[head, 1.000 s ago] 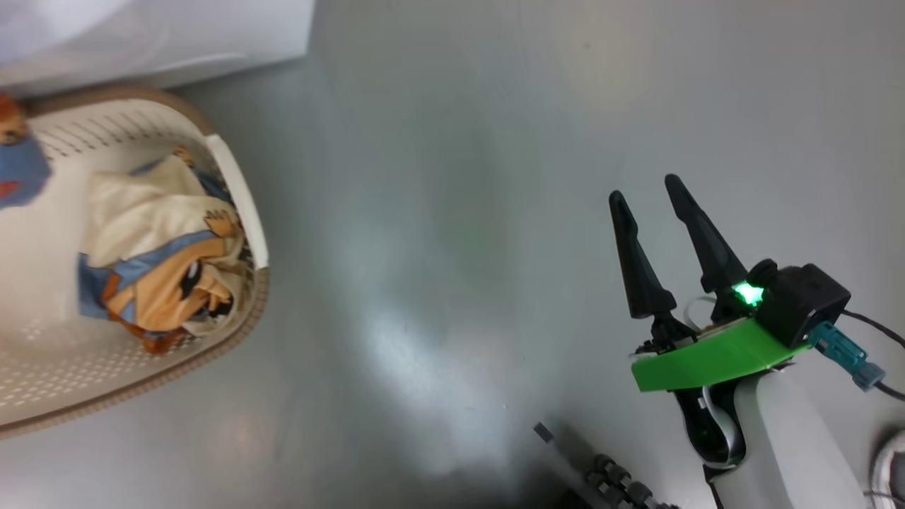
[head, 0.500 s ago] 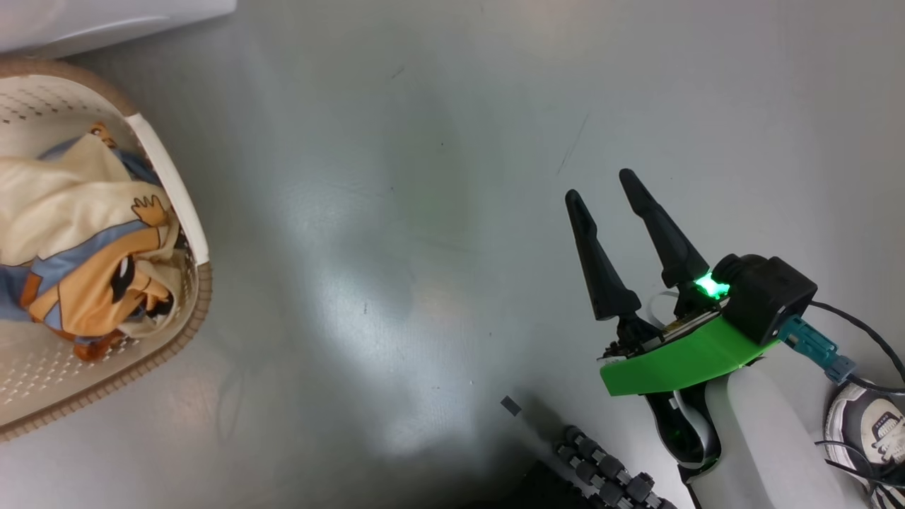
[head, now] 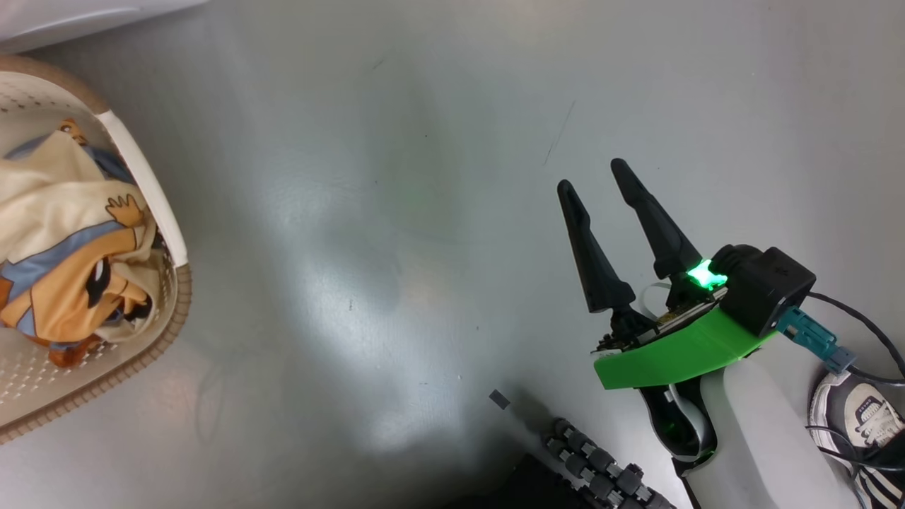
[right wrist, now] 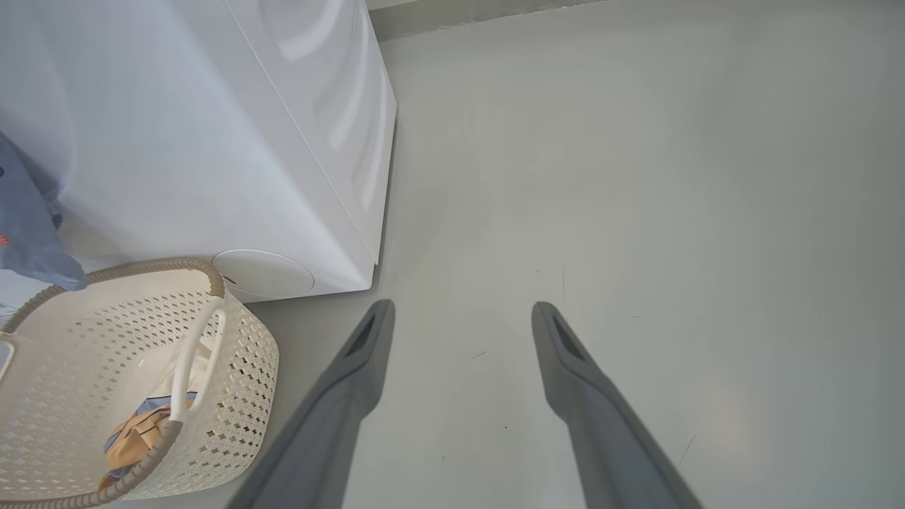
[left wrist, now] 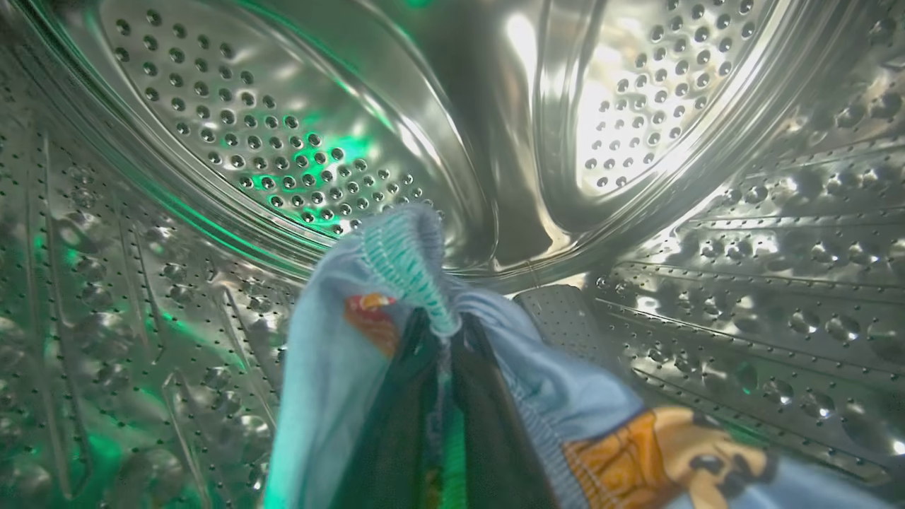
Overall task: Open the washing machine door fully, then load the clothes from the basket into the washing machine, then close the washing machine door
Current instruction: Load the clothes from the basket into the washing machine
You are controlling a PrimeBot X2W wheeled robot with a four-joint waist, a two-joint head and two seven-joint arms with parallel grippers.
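Inside the perforated drum, the blue garment shows orange prints.

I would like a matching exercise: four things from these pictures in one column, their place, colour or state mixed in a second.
1 held garment
2 basket
3 right fingers
4 left fingers

a spread apart, holding nothing
b on the floor beside the washing machine
c blue with orange prints
d closed on cloth inside the drum

Pairs: 1-c, 2-b, 3-a, 4-d
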